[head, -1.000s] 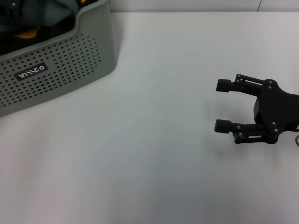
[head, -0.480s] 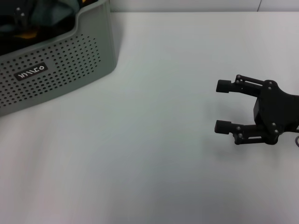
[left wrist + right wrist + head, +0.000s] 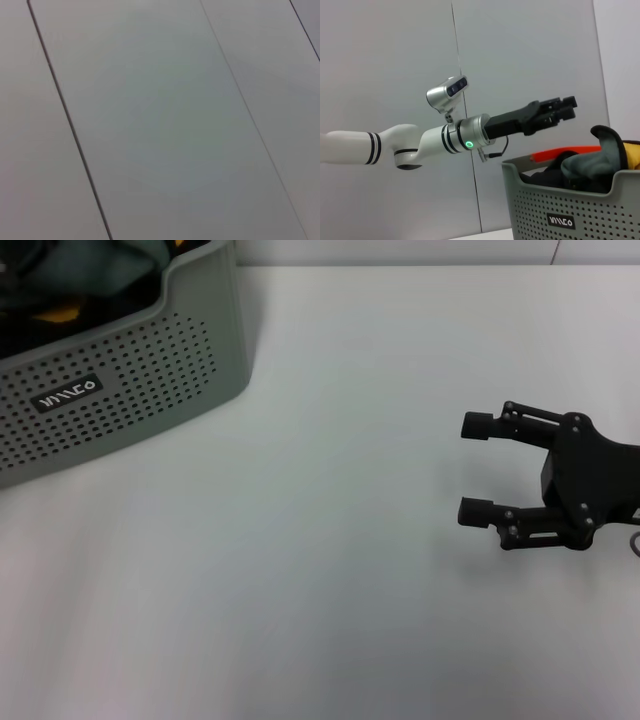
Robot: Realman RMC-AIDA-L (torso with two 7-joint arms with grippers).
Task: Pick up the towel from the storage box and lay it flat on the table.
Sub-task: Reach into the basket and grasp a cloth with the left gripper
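Note:
The storage box (image 3: 120, 380) stands at the table's far left; it also shows in the right wrist view (image 3: 570, 210). The dark green towel (image 3: 100, 258) lies bunched inside it and rises above the rim in the right wrist view (image 3: 590, 167). My left gripper (image 3: 570, 108) hangs in the air above the box, clear of the towel, with nothing seen in it. My right gripper (image 3: 475, 468) is open and empty, low over the table (image 3: 330, 540) at the right, its fingers pointing toward the box.
A yellow cloth (image 3: 632, 155) and an orange piece (image 3: 565, 152) also lie in the box; yellow shows in the head view (image 3: 58, 312). The left wrist view shows only grey wall panels (image 3: 160, 120).
The dark shape of my left gripper over the box has shifted toward the left edge of the head view. The right gripper has stayed put.

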